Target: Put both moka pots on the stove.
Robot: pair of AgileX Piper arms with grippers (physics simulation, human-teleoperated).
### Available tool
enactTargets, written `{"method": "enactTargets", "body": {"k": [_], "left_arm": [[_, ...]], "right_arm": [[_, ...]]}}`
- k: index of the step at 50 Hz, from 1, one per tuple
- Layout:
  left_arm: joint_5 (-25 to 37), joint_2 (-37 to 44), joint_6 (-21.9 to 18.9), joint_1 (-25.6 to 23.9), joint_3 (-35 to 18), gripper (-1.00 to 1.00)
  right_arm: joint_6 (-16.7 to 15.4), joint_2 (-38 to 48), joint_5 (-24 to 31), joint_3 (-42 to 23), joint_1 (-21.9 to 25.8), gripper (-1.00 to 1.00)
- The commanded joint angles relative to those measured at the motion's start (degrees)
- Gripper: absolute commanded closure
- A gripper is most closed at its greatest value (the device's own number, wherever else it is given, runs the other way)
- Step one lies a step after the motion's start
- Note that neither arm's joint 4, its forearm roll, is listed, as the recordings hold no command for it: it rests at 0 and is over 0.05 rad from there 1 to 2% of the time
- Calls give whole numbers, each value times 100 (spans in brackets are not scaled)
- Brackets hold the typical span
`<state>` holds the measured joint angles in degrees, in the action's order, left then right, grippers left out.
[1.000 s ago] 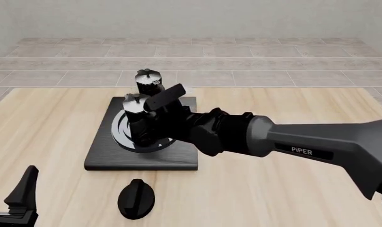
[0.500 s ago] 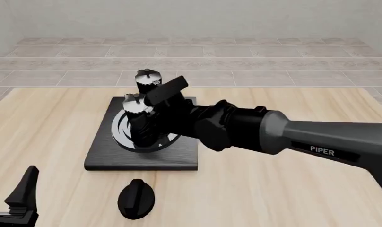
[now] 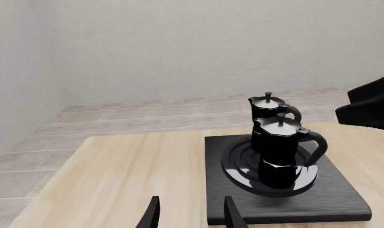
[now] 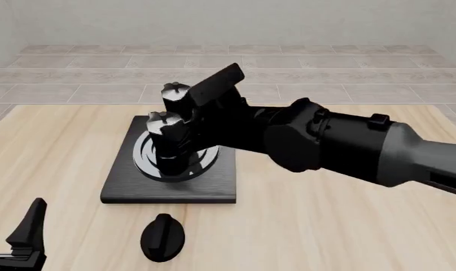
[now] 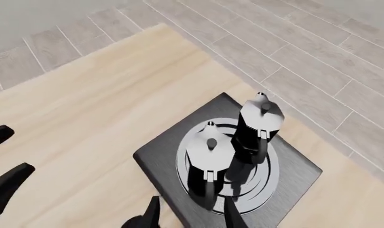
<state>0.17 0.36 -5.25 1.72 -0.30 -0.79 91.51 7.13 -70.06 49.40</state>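
Note:
Two black moka pots with silver lids stand upright on the stove (image 4: 137, 189), a black slab with a ringed burner. The nearer pot (image 4: 166, 144) sits at the burner's middle and the farther pot (image 4: 175, 96) just behind it. The right wrist view shows the same nearer pot (image 5: 208, 164), farther pot (image 5: 258, 126) and stove (image 5: 160, 156). My right gripper (image 5: 190, 213) hovers above the pots, open and empty, one finger (image 4: 216, 84) raised over them. My left gripper (image 3: 190, 216) is open and empty, low at the table's near left corner (image 4: 25, 237), facing the pot (image 3: 281, 147).
A separate black teardrop-shaped knob (image 4: 162, 237) lies on the wooden table just in front of the stove. The right arm (image 4: 349, 144) stretches across from the right. A tiled floor runs beyond the table's far edge.
My right gripper has risen from low around the nearer pot and pulled up and back. Both pots stay standing on the stove. The left gripper has not moved.

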Motion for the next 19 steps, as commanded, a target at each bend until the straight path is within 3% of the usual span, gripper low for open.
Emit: {"method": "enactTargets", "body": {"k": [1,19], "left_arm": [[0,-15,17,19,5,-100],[38,-24,-3,-12,-24,-100]], "right_arm": [[-123,-973,-87,519,36,-100],[-149,-2641,-1409,2199,248,-100]]}}
